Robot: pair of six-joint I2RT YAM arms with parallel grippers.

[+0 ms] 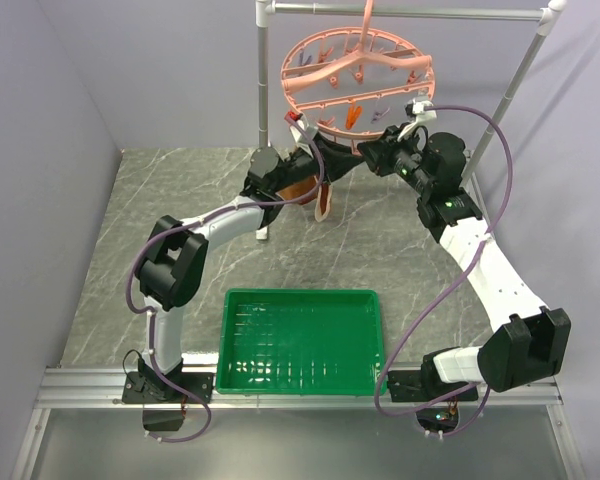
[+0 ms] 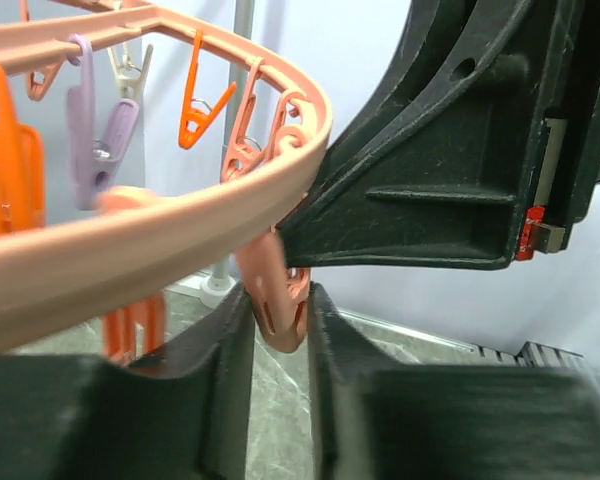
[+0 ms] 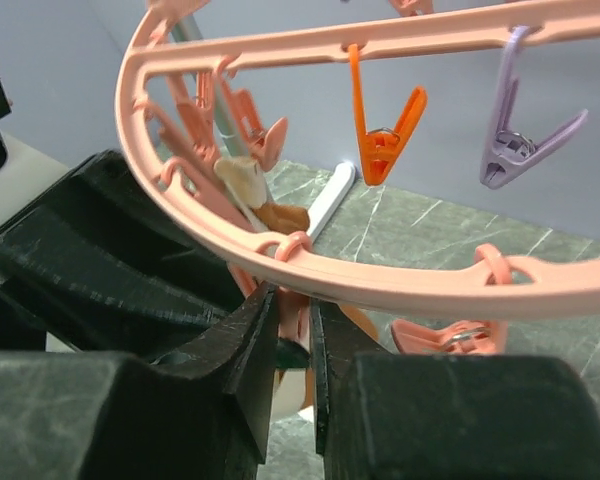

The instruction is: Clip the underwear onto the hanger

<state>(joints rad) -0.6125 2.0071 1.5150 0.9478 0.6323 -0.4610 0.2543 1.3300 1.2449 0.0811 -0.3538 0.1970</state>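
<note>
The salmon-pink ring hanger [image 1: 358, 72] hangs from the rack with many pink, orange and purple clothespins. The rust-orange underwear [image 1: 318, 195] with a cream waistband dangles under its near-left rim; a part shows in the right wrist view [image 3: 280, 216]. My left gripper [image 1: 315, 150] is raised to that rim. Its fingers close on a pink clothespin [image 2: 278, 295] under the ring [image 2: 160, 235]. My right gripper [image 1: 376, 152] meets it from the right. It is shut [image 3: 292, 330] on a pink clothespin [image 3: 298, 305] just below the ring [image 3: 410, 285], with cream fabric beneath.
A green tray [image 1: 300, 294] sits at the near middle of the marble table. The grey metal rack has an upright pole [image 1: 263, 70], a top bar [image 1: 410, 12] and a slanted right pole [image 1: 520, 80]. Grey walls close in on the left and back.
</note>
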